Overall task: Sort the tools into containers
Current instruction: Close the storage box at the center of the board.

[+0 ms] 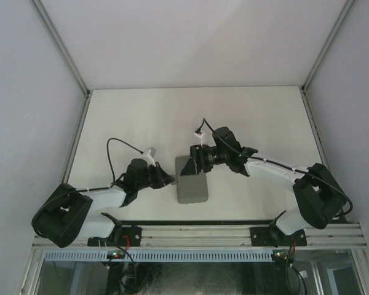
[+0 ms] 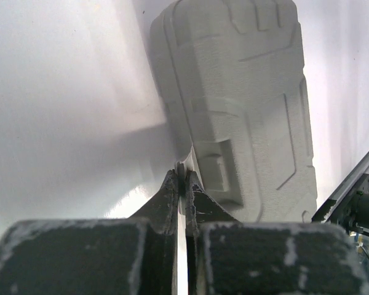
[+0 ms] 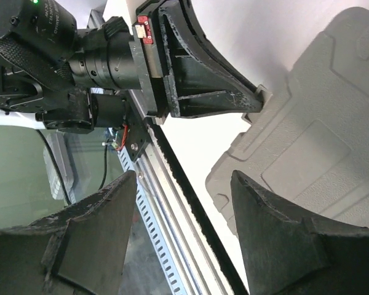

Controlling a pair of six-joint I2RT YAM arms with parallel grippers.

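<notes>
Found the left gripper (image 2: 182, 177) clenched at lower centre of the left wrist view, with its black fingers (image 2: 163, 206) pressed nearly flat together and only a sliver of light between them. Saw at the tips what looked like a thin lip or latch of the grey rounded-corner rectangular plastic case (image 2: 246, 104) pinched there, though could not name the part for sure in so cramped a spot. Traced that case from the tips up into the upper right of the frame, closed, with its moulded outer shell showing, lying on the white table (image 2: 61, 110).

Found the right gripper (image 3: 184, 178) released, with its dark fingers (image 3: 92, 246) spread wide along the bottom of the right wrist view and nothing between them. Saw beyond them, in the upper middle of that frame, the left gripper's pointed tips touching a notch in the case's edge, with the case filling the right side. Noted a slotted aluminium rail (image 3: 172, 215) slanting through lower centre.

In the top view, placed the case just below the middle of the frame, shut and flat on the table. Saw the left gripper touching its left edge and the right gripper at its upper end; could not tell whether that one touched.
</notes>
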